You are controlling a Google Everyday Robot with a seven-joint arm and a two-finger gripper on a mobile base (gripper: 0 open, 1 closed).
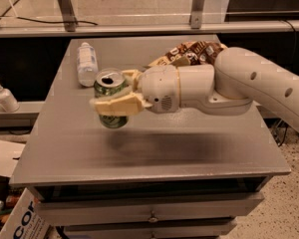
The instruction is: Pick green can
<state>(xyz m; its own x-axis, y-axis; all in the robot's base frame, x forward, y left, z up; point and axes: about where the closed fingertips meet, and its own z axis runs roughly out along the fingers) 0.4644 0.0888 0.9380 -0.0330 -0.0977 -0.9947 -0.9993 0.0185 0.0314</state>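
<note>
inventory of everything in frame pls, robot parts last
can: 1, green with silver top, clamped in the gripper, left-centre over the table
bottle: 1, clear plastic, lying on the table's far left
snack bag: 1, brown, far side of the table, partly behind the arm
table: 1, grey, centre, drawers under it
pump bottle: 1, white, ledge at left
cardboard box: 1, bottom-left on the floor
arm: 1, white, coming in from the right
gripper: 1, cream fingers, shut on the can
</note>
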